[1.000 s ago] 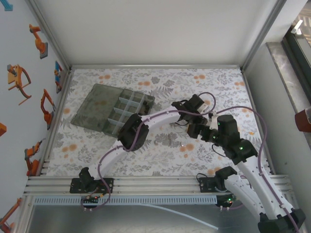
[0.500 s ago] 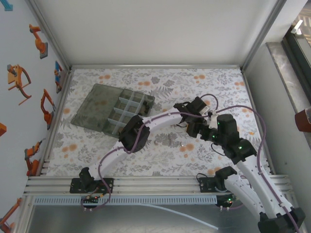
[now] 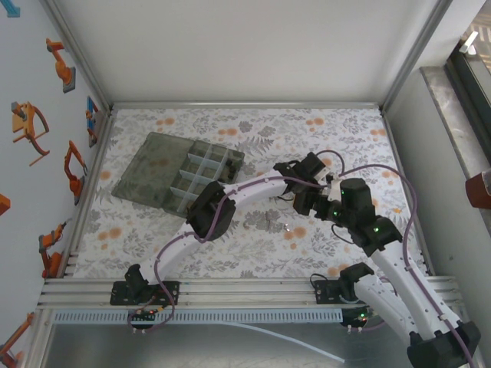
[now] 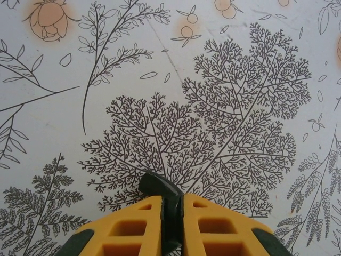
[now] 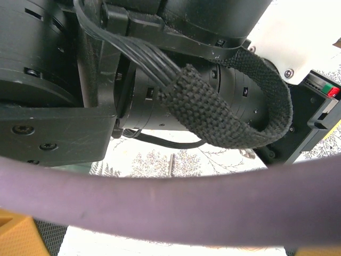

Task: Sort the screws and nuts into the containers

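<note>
Where the overhead camera looks down on the flowered table, my left arm stretches from its base at the near left across to the right of centre. My right arm leans in from the near right, so the two wrists crowd together. My right gripper sits just beside my left wrist. The organizer box, with its containers, lies at the far left, and its flat lid is folded out to the left of them. It is well apart from both wrists. A few loose specks lie on the cloth near my right gripper, one of them bright. They are too small for me to sort into screws or nuts by sight.

From my left wrist camera, my left gripper has its yellow fingers pressed together, dark pads meeting along a thin seam. A dark tip pokes out at the front over a printed fern. I cannot tell whether anything tiny is pinched there.

From my right wrist camera, my yellow fingers show at the bottom corners, spread as wide as they go, with nothing between them that I hold. A purple cable crosses in front. Beyond it are the black housing and a braided sleeve of my left wrist.
</note>
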